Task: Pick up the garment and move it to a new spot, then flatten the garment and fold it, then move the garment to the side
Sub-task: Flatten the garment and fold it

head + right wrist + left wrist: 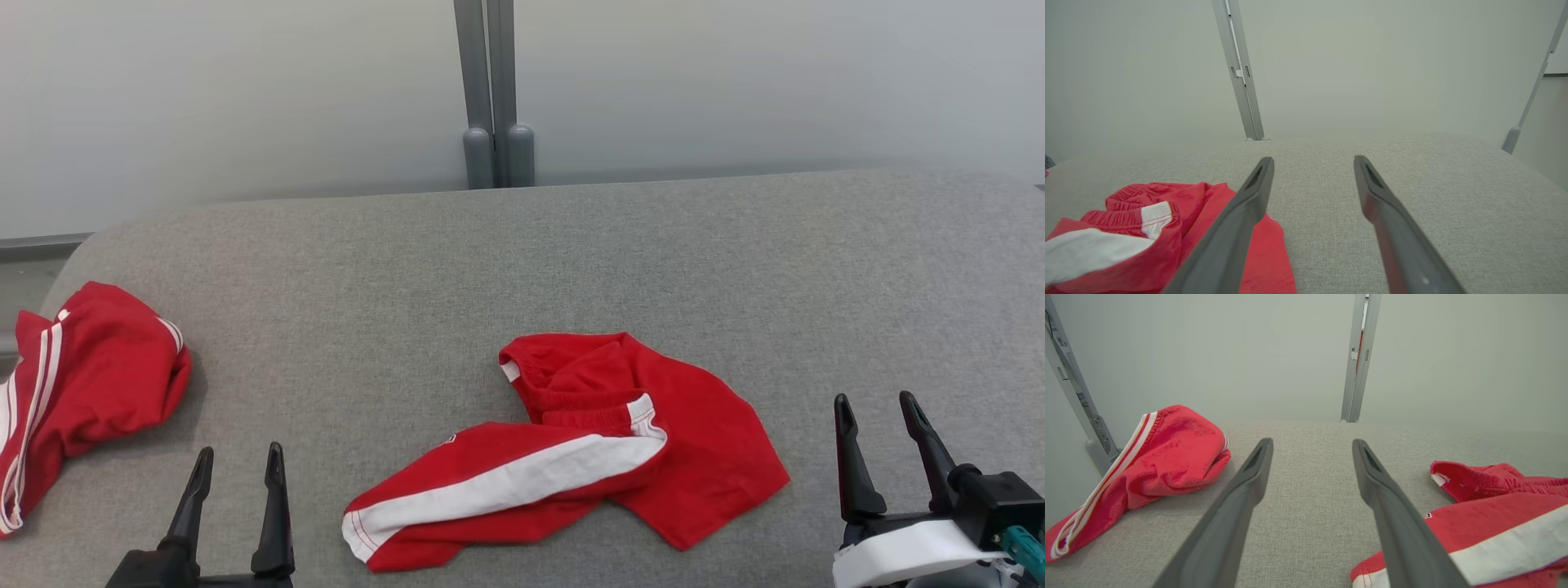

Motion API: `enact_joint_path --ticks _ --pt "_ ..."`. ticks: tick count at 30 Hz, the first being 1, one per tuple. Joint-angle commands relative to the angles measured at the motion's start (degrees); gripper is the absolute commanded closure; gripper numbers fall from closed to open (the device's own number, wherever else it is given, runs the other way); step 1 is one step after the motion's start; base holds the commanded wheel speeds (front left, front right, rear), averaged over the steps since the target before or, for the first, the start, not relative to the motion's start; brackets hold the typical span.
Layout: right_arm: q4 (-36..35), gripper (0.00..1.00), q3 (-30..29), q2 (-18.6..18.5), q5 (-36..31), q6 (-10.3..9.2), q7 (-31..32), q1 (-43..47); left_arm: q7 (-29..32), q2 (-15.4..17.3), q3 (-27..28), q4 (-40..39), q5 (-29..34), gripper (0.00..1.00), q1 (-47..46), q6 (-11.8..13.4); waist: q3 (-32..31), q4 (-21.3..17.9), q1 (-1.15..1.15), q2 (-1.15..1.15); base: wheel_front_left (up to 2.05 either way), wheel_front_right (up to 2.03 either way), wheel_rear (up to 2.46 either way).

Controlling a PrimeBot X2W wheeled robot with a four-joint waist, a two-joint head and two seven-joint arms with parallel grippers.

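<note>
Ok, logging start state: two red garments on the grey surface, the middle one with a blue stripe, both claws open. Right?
No: the head view shows a white stripe on the middle garment, not blue. The other garment, grey surface, open left claw and right claw are right.

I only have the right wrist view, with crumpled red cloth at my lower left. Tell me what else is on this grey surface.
Observer: A second bunched red garment with thin white stripes lies at the left edge of the grey fabric surface, apart from your crumpled red shorts with the broad white stripe.
Operator: Report the left gripper.
Observer: The left gripper sits between the two garments, jaws open, touching neither.
Operator: Give me the shorts' layout.
Observer: The striped leg runs toward the near left and ends at a white-trimmed hem.
</note>
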Motion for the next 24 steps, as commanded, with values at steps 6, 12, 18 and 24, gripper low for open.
enact_joint_path --ticks 6,12,18,24 --pt "4.16 0.0 7.37 -4.88 3.5 0.03 -0.06 -5.46 0.72 -0.09 0.27 6.48 -3.56 0.0 -0.69 -0.26 0.36 0.13 0.0 0.0 0.0 0.0 0.0" --pt "3.41 0.0 33.88 -22.11 11.92 0.01 15.06 -19.73 20.9 2.3 -1.94 6.79 -9.8 0.0 -1.69 -0.27 1.28 1.36 0.0 0.0 0.0 0.0 0.0" --pt "-4.25 0.0 58.09 -38.0 21.59 0.01 28.82 -36.12 36.78 4.29 -8.55 -1.82 -16.12 0.0 -0.34 -0.3 2.41 4.67 0.0 0.0 0.0 0.0 0.0" --pt "-9.68 0.0 72.21 -47.24 29.21 0.01 36.14 -48.21 41.34 5.51 -12.81 -3.66 -21.28 0.0 -1.6 -0.27 4.03 7.72 0.0 0.0 0.0 0.0 0.0"
